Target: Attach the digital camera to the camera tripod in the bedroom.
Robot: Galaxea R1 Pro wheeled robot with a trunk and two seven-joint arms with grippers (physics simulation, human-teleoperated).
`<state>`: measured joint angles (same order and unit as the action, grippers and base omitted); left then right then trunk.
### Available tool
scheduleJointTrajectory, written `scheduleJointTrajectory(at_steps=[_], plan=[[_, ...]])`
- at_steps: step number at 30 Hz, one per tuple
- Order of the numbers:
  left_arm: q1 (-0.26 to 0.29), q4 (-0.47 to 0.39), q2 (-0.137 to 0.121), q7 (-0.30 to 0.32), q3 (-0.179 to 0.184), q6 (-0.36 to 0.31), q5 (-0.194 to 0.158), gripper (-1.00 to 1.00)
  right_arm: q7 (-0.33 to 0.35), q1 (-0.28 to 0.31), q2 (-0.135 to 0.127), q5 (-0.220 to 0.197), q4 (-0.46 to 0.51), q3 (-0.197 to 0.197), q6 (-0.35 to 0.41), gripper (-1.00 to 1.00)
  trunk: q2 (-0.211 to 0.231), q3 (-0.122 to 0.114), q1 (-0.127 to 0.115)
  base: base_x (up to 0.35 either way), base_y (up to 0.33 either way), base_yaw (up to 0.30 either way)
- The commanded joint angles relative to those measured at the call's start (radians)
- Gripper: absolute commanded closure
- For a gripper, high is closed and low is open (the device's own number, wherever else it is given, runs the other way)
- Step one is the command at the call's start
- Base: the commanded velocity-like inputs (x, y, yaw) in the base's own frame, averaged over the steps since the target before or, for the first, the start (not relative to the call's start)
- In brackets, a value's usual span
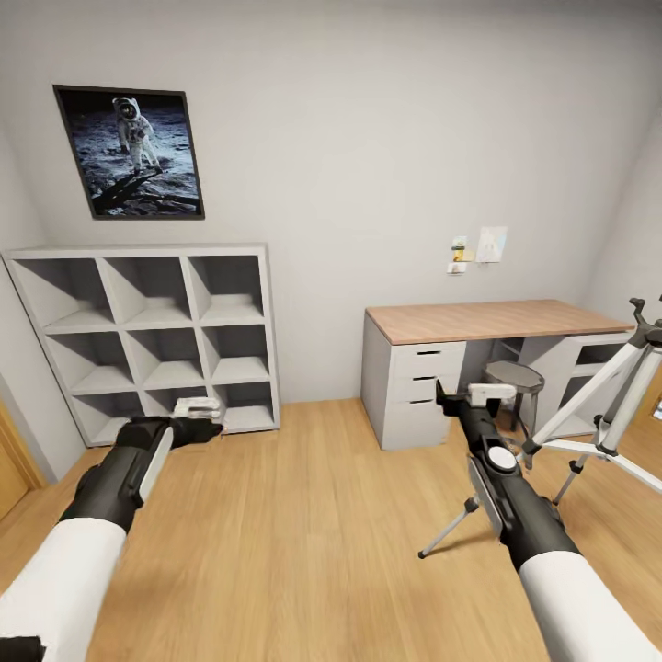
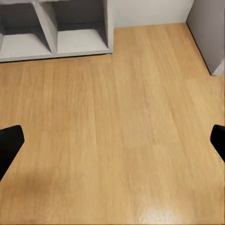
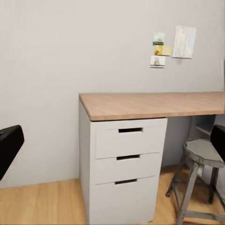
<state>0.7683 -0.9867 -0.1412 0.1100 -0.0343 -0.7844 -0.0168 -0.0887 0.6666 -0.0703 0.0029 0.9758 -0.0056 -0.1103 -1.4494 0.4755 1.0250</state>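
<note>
Tripod [image 1: 614,405] legs stand on the wood floor [image 1: 303,515] at the head view's right, just beside the right claw [image 1: 483,393]. Both claws, including the left claw [image 1: 198,407], are spread wide and empty. The right wrist view adds the desk [image 3: 150,105] drawers and stool [image 3: 199,161].

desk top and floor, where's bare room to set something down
The desk top is bare from the drawers across to the camera tripod. Wide free floor lies between the cube shelf and the desk. It is crowded at the desk's far end: stool and tripod legs.
</note>
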Motion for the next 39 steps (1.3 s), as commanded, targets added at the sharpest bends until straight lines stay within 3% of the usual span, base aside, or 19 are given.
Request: scheduleJointTrajectory(at_steps=[1,4,6,7,9,12,14,16,22,27,34,37,38,39], plan=[[0.017,0.002,0.0,0.005,-0.008,-0.007,-0.003,-1.0,-0.004,0.009,0.0,0.0,0.0,0.001,-0.004,-1.0,-0.001,0.001,0.0,0.0,0.0,0.0],[0.051,-0.048,-0.003,0.021,-0.051,-0.006,-0.008,-1.0,-0.004,0.029,0.004,-0.002,0.0,0.002,-0.008,-1.0,-0.001,0.001,0.0,0.0,0.0,0.0],[0.054,-0.066,0.004,0.07,-0.065,-0.005,-0.01,-1.0,-0.003,0.034,0.012,-0.001,-0.002,0.004,-0.008,-1.0,-0.001,0.001,0.0,0.0,0.0,0.0],[0.053,-0.056,0.015,0.129,-0.066,-0.004,-0.01,-1.0,-0.003,0.036,0.022,-0.001,-0.004,0.006,-0.008,-1.0,-0.001,0.001,0.0,0.0,0.0,0.0],[0.053,-0.021,0.032,0.253,-0.049,0.004,-0.008,-1.0,-0.003,0.037,0.035,0.0,-0.009,0.012,-0.009,-1.0,-0.001,0.001,0.0,0.0,0.0,0.0],[0.053,0.042,0.04,0.491,0.03,0.061,-0.004,-1.0,-0.001,0.036,0.046,0.001,-0.018,0.045,-0.01,-1.0,-0.001,0.001,0.0,0.0,0.0,0.0],[0.052,0.067,0.027,0.593,0.066,0.12,-0.003,-1.0,0.0,0.035,0.049,0.001,-0.02,0.066,-0.011,-1.0,-0.001,0.001,0.0,0.0,0.0,0.0],[0.052,0.08,0.003,0.656,0.084,0.176,-0.004,-1.0,0.001,0.035,0.051,0.001,-0.022,0.079,-0.011,-1.0,-0.001,0.001,0.0,0.0,0.0,0.0],[0.052,0.092,-0.032,0.731,0.097,0.23,-0.009,-1.0,0.002,0.035,0.052,0.0,-0.024,0.091,-0.012,-1.0,-0.001,0.001,0.0,0.0,0.0,0.0],[0.053,0.094,-0.043,0.749,0.1,0.239,-0.01,-1.0,0.001,0.034,0.052,0.0,-0.025,0.093,-0.011,-1.0,-0.001,0.001,0.0,0.0,0.0,0.0],[0.053,0.092,-0.046,0.765,0.101,0.244,-0.01,-1.0,0.001,0.034,0.053,0.001,-0.025,0.108,-0.012,-1.0,-0.05,0.023,0.027,0.0,0.0,0.0],[0.053,0.088,-0.047,0.814,0.102,0.246,-0.011,-1.0,0.005,0.032,0.052,0.001,-0.025,0.136,-0.012,-1.0,-0.071,0.033,0.038,0.0,0.0,0.0],[0.052,0.104,-0.05,0.887,0.103,0.249,-0.007,-1.0,0.029,0.027,0.052,0.003,-0.025,0.159,-0.012,-1.0,-0.078,0.036,0.042,0.0,0.0,0.0],[0.052,0.105,-0.051,0.89,0.103,0.249,-0.007,-1.0,0.031,0.027,0.052,0.003,-0.025,0.159,-0.012,-1.0,-0.085,0.039,0.046,0.0,0.0,0.0]])
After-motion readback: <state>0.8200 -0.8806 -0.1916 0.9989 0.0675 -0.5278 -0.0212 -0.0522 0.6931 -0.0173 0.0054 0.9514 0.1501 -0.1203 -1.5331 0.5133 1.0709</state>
